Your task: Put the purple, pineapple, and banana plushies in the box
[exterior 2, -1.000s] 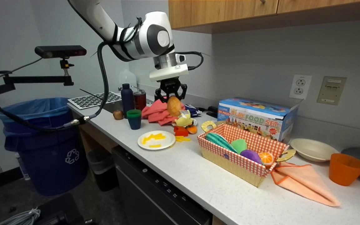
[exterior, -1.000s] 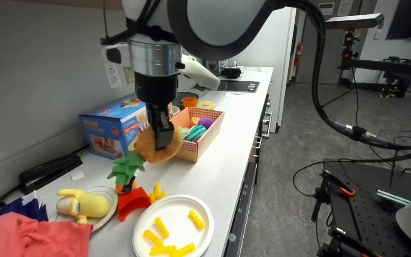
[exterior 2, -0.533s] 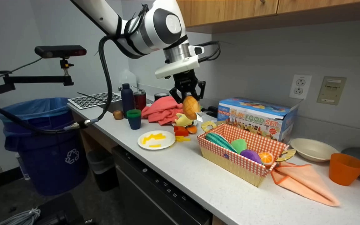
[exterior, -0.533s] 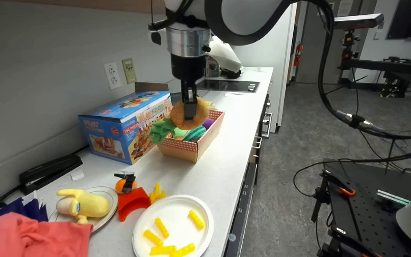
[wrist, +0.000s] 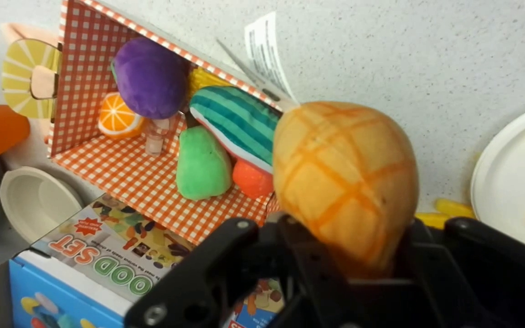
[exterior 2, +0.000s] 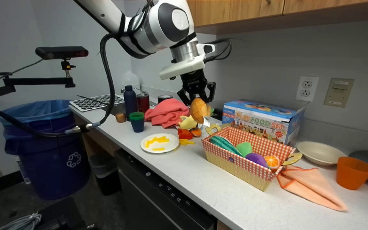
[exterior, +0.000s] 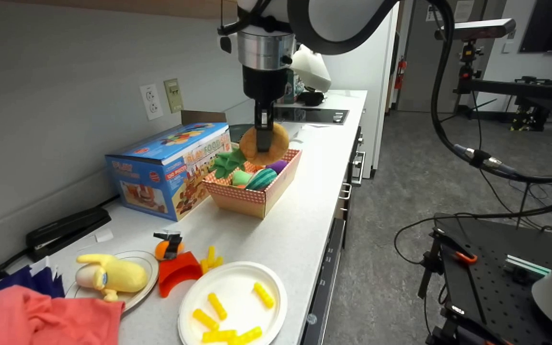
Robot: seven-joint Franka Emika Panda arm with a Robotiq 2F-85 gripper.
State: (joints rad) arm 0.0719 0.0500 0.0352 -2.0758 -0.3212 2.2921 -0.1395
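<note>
Pineapple plushie (wrist: pixel 344 182): up in the air by one end of the box (exterior 2: pixel 228 166), leafy end toward the wall (exterior 2: pixel 267 64). Can't tell if any of it is above the box.
Gripper (exterior 2: pixel 199 100): got a hold of the pineapple, fingers (exterior: pixel 263 139) mostly closed and pressed in on both sides.
Tag (wrist: pixel 267 54): white, dangling off the pineapple.
Purple plushie (wrist: pixel 151 77): already in the box, down at the opposite end beside an orange slice (wrist: pixel 119 116).
Watermelon slice (wrist: pixel 237 120): kinda crowding the pineapple's end of the box, along with a green pear (wrist: pixel 203 166) and a red round thing (wrist: pixel 251 177).
Banana plushie (exterior: pixel 118 278): on a greyish plate (exterior: pixel 149 261), well apart from the box, coral cloth (exterior: pixel 51 316) just beside the plate.
Play food carton (exterior 2: pixel 257 121): stands between box and wall, hogging a chunk of that side.
Orange cup (exterior 2: pixel 351 174): near the box's purple end, bowl (exterior 2: pixel 321 151) and peach cloth (exterior 2: pixel 311 185) around there too.
White plate (exterior: pixel 240 285): yellow fries (exterior: pixel 216 305) on it, near the counter (exterior 2: pixel 187 172) edge.
</note>
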